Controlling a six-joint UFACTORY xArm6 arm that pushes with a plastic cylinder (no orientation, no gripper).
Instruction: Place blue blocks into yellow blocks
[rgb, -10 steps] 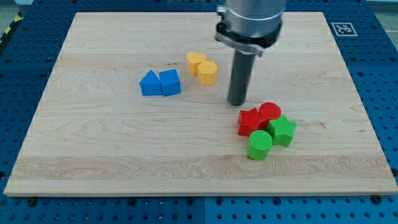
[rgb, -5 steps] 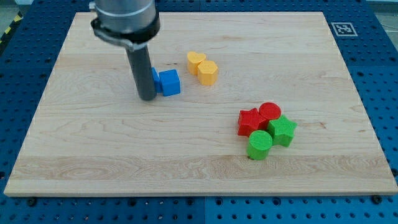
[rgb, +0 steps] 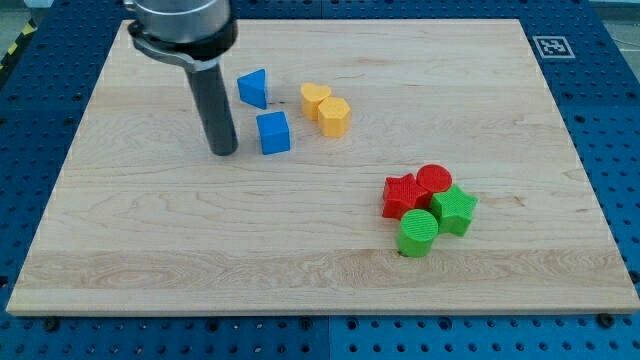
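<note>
A blue triangular block (rgb: 254, 88) lies near the view's top, left of two touching yellow blocks: a yellow heart (rgb: 314, 98) and a yellow hexagon (rgb: 335, 116). A blue cube (rgb: 273, 133) sits below the triangle and left of the yellow hexagon, apart from both. My tip (rgb: 222, 152) rests on the board just left of the blue cube, with a small gap between them. The rod rises from it to the arm at the view's top left.
A cluster sits at the view's lower right: a red star (rgb: 402, 195), a red cylinder (rgb: 434, 181), a green star (rgb: 456, 209) and a green cylinder (rgb: 418, 232). The wooden board (rgb: 150, 250) is edged by a blue perforated table.
My tip swept from the board's middle to the left of the blue blocks. The blue triangle has moved up and right, away from the cube. The cube has stayed put.
</note>
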